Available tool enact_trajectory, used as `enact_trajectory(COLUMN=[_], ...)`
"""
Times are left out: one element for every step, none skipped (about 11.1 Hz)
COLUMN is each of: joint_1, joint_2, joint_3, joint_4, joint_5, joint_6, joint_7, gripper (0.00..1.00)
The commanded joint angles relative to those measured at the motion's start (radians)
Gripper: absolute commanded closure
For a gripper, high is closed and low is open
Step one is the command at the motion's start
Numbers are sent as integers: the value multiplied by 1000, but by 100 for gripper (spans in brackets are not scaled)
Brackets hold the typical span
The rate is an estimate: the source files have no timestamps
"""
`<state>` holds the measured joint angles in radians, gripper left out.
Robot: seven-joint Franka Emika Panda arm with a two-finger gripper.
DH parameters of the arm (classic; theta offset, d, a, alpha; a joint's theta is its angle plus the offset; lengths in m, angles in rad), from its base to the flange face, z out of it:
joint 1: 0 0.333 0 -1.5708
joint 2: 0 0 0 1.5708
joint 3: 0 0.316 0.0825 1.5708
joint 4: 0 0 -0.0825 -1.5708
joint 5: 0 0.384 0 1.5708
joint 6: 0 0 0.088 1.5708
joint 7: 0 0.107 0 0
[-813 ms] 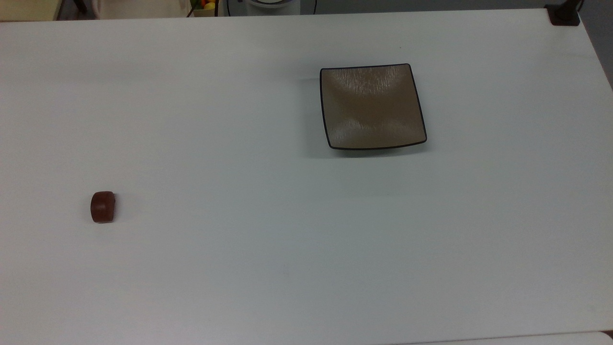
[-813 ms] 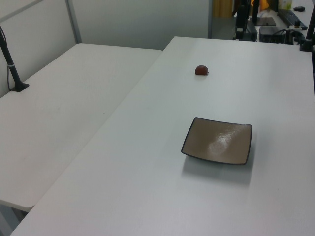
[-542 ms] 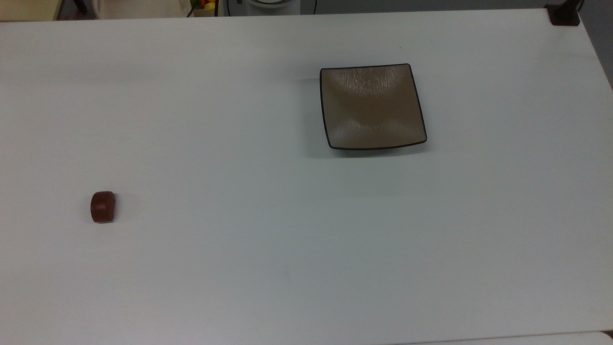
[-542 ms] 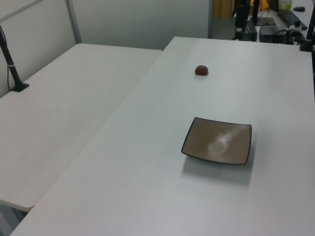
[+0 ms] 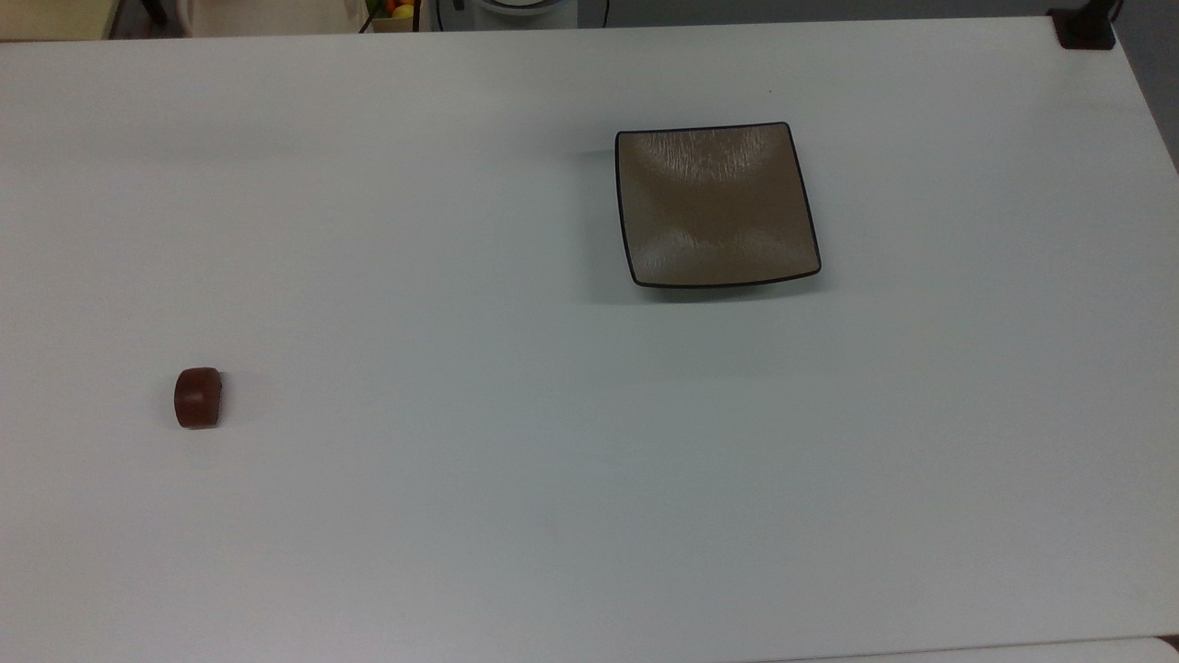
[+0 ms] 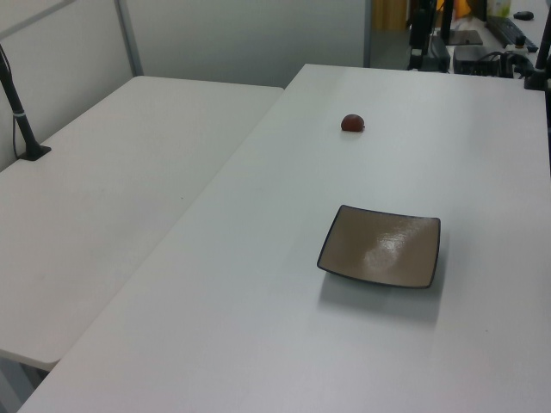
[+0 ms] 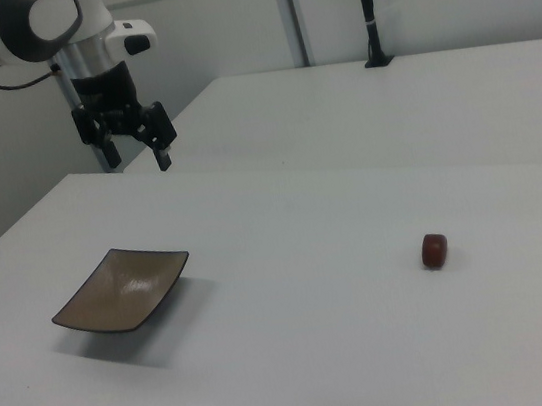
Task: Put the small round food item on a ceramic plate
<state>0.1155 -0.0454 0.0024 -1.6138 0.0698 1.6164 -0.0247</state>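
The small round food item (image 5: pixel 198 398), a reddish-brown stubby lump, lies alone on the white table near the top view's left edge. It also shows in the left view (image 6: pixel 351 123) and the right view (image 7: pixel 435 251). The ceramic plate (image 5: pixel 717 207) is square, taupe-brown with a thin dark rim, and holds nothing (image 6: pixel 380 246) (image 7: pixel 121 288). My gripper (image 7: pixel 138 151) hangs in the air above and behind the plate at the right view's upper left, far from the food item. Its fingers (image 7: pixel 164 153) are spread open with nothing between them.
A second white table (image 6: pixel 112 189) adjoins this one along a seam. A black pole (image 6: pixel 21 120) stands clamped to it. A dark clamp (image 5: pixel 1085 28) sits at the top view's upper right table corner. Equipment and cables (image 6: pixel 482 43) crowd the left view's far end.
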Motion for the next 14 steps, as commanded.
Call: enact_trajectory(joint_1=[9,7,4,-2,-4,-13,-22,-34,-54,-74,-89,-105,-121,-141], joint_2=[-14,-14,-13,-1,5,18,22,28,48,65,88,117,139,166], joint_3=[-10,-10,-10,-10,-10,-10,-10,-10,-10,-10,-16,-30,-50,-61], joint_4=[-32,-32,-32,-32,-32,-28,-23,-12,9,34,52,96,130,153], joint_5=[4,5,4,4,-1,-1,-1,-2,-2,-1,-2,-2,-1,1], joint_6=[49,51,51,50,51,50,50,51,51,51,53,53,54,63], joint_7=[-1,-1,-4,-6,-7,-8,-8,-9,-18,-50,-66,-72,-78,-96], gripper=[0,0,0,0,0,0,0,0,0,0,0,0,0,0])
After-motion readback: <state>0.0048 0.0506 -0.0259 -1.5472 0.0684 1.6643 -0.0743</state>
